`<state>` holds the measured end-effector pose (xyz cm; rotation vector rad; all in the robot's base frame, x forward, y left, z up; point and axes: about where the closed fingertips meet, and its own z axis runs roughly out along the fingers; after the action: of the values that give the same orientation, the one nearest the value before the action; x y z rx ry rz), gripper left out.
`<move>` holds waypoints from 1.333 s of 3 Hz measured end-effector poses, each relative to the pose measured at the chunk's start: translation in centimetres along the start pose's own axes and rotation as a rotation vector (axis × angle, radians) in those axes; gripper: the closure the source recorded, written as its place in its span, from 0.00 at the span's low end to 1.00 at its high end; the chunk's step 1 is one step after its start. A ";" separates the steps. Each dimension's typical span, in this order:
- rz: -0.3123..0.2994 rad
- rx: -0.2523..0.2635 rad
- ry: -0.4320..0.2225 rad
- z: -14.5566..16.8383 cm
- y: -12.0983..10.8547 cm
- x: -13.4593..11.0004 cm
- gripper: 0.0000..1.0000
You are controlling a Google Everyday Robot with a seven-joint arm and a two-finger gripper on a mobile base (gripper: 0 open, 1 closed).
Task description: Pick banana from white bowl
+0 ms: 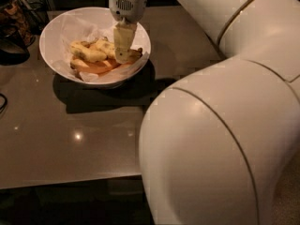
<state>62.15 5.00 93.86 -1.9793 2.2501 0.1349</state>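
Note:
The white bowl (50, 55) with crinkled paper lining stands at the back left of the brown table. In it lies the speckled banana (105, 47), its dark stem tip pointing right toward the rim. A shorter, plumper banana (86, 53) lies to its left, and smooth orange curved pieces (96, 67) lie in front. My gripper (124, 50) reaches straight down into the bowl and its tip rests on the right part of the speckled banana, hiding that part.
My large white arm (220, 139) fills the right and front of the view and hides that side of the table (75, 139). Dark objects (11, 29) stand at the far left beside the bowl. The table's front edge runs along the lower left.

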 end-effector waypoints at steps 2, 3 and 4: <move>-0.005 -0.020 0.010 0.7 0.1 0.1 0.38; -0.007 -0.027 0.012 0.9 0.1 0.1 0.35; -0.011 -0.029 0.017 0.9 0.4 0.3 0.54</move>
<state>61.77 4.86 92.92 -2.0150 2.2600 0.1506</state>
